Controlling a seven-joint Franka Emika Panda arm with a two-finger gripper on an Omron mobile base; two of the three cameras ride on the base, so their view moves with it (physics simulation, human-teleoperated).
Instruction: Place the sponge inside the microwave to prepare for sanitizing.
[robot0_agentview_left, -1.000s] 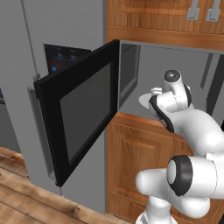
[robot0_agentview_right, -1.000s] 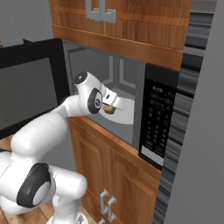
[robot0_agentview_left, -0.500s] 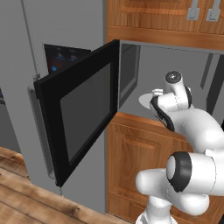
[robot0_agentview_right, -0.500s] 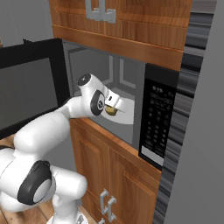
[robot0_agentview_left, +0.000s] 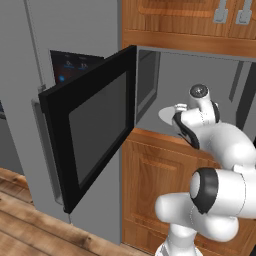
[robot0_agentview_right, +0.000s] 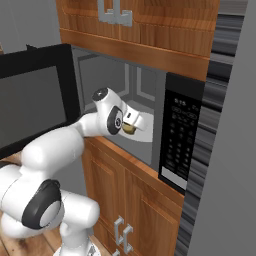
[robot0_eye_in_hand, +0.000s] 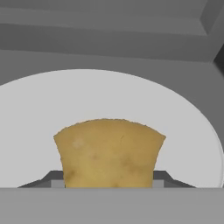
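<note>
Since a second ago the arm has pushed a little deeper into the open microwave (robot0_agentview_right: 150, 105), carrying the sponge (robot0_eye_in_hand: 109, 153) farther over the white round plate (robot0_eye_in_hand: 39, 131), while the cabinet and door sit as they did. That sponge, a yellowish-tan block, is clamped between the two fingers of the gripper (robot0_eye_in_hand: 109, 181), whose dark tips (robot0_eye_in_hand: 52, 178) show at either side of its lower edge in the hand view; in the right base view it appears as a small tan lump (robot0_agentview_right: 129, 128) at the end of the white hand. It is inside the grey cavity, over the plate's near part, though whether it touches the plate cannot be told. Around it are the grey back and side walls of the oven. To the right of the cavity stands the black keypad (robot0_agentview_right: 180, 137) with white buttons. To the left the black-framed glass door (robot0_agentview_left: 95, 130) is swung wide open toward the room. Behind the door a small dark touchscreen (robot0_agentview_left: 75, 64) with blue icons sits on a grey panel. Wooden cabinets (robot0_agentview_right: 145, 200) lie above and below the oven, and a wood floor (robot0_agentview_left: 30, 235) runs along the lower left.
</note>
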